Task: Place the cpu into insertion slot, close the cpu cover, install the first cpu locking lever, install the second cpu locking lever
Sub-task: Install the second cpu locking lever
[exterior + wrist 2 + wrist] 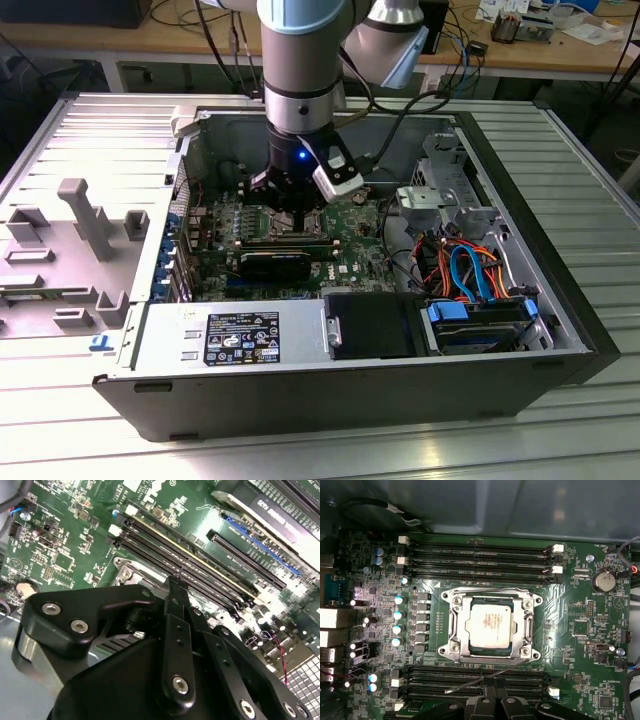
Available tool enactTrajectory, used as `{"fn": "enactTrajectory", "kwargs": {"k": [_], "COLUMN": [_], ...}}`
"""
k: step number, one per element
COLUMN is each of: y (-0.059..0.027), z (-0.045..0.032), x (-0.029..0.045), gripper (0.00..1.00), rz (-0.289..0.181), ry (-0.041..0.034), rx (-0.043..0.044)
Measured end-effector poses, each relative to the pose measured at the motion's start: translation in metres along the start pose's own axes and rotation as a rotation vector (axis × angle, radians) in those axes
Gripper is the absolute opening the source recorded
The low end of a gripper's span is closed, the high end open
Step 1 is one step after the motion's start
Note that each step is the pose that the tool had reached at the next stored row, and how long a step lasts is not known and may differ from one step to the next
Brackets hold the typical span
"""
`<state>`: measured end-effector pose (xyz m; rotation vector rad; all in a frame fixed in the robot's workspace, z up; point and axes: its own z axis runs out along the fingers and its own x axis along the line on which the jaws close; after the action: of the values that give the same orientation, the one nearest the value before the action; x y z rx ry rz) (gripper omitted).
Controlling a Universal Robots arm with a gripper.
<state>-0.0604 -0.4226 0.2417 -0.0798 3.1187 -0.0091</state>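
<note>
The cpu (490, 626) is seated in the insertion slot (453, 628) mid-motherboard (570, 645), the cpu cover (527, 625) closed over it. The gripper (492, 700) fingers are pressed together beside a thin, springy locking lever (485, 679), best pushed near its free end.

You can see the cpu (490, 625) has a dull grey metal top, its cpu cover (526, 626) is shiny silver metal, and the gripper (172, 587) is smooth matt black.
</note>
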Motion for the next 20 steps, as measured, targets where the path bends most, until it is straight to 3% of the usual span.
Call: {"fn": "enactTrajectory", "kwargs": {"k": [14,15,16,17,20], "y": [-0.0001,-0.0004,-0.0012,-0.0015,-0.0014], "z": [0.0,-0.0001,0.0,0.0,0.0], "x": [0.0001,-0.0001,-0.0001,-0.0001,0.002], "gripper": [0.11,0.11,0.11,0.11,0.11], "rz": [-0.001,-0.003,-0.005,-0.007,-0.011], "ry": [0.0002,0.0069,0.0198,0.0231,0.0237], "rx": [0.0,-0.0003,-0.0011,-0.0013,-0.0014]}}
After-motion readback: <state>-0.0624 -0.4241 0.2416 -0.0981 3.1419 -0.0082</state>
